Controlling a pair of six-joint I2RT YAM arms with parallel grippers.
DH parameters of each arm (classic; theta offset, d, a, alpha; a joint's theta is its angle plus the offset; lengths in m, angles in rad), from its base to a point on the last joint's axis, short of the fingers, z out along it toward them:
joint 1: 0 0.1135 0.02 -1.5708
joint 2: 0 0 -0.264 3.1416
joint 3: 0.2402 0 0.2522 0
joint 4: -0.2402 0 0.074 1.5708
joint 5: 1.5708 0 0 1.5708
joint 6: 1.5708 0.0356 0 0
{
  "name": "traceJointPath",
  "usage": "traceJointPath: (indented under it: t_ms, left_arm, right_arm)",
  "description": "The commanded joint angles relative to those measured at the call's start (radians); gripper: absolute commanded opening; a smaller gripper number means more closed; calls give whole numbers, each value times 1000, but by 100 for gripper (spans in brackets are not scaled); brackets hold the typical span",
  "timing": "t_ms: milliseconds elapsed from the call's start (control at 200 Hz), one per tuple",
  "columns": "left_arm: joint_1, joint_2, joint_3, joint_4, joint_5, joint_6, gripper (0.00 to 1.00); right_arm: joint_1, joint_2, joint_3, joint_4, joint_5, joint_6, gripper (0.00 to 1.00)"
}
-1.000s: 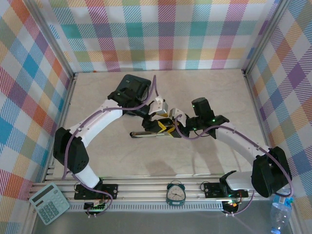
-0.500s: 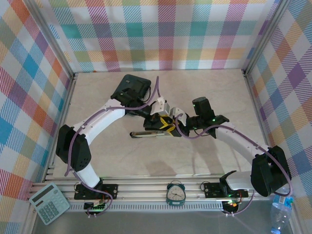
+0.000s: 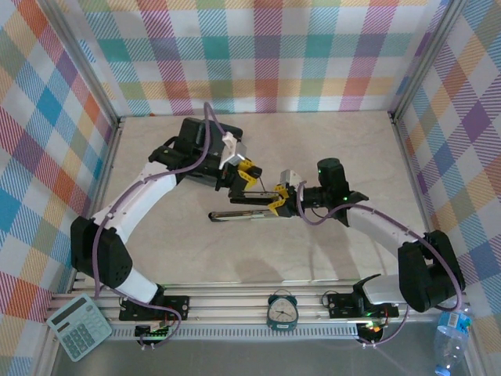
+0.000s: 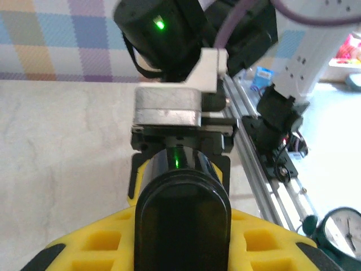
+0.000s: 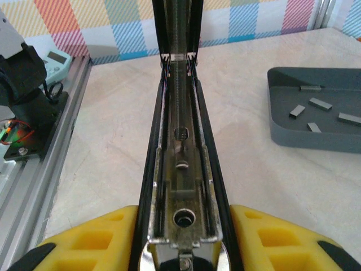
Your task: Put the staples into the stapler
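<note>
**Stapler held open between both claws, staples in the tray**

The right claw (image 5: 183, 240) is pinched on the near end of the stapler (image 5: 180, 141). Its yellow fingers (image 5: 96, 240) press against both sides of the metal channel. The channel is open on top, running straight ahead of this claw over the bench (image 5: 107, 141), with a spring showing along its length.

At the far end the black lid (image 5: 176, 25) stands up from the channel. The left claw (image 4: 183, 243) is closed on this lid, its yellow pads (image 4: 96, 248) flanking the rounded dark tip.

The staples (image 5: 320, 103), several short silvery strips, lie loose in a dark grey tray (image 5: 282, 132). The tray sits ahead and to the right of the right claw, apart from the stapler.

From above, the left claw (image 3: 247, 174) sits just beyond the right claw (image 3: 275, 202).
</note>
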Motion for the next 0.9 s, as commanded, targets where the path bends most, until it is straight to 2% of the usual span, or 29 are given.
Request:
traceJointPath:
  t_ms: [0, 140, 350, 500, 605, 895]
  left_arm:
    - [88, -90, 8, 114, -115, -241, 0]
    - [115, -160, -5, 217, -237, -409, 0]
    - [200, -282, -82, 497, -389, -691, 0]
    - [218, -321, -116, 651, -455, -791, 0]
    - [219, -323, -137, 746, -517, -871, 0]
    - [214, -268, -177, 1042, -511, -1075, 0]
  right_arm:
    - [-45, 32, -44, 1, 34, 9, 9]
    - [-47, 50, -39, 45, 38, 35, 8]
    - [-46, 77, -47, 139, -4, 104, 9]
    - [-46, 102, -72, 290, -52, 209, 9]
    - [-46, 118, -72, 298, -46, 225, 8]
    - [-2, 135, -26, 187, -19, 175, 10]
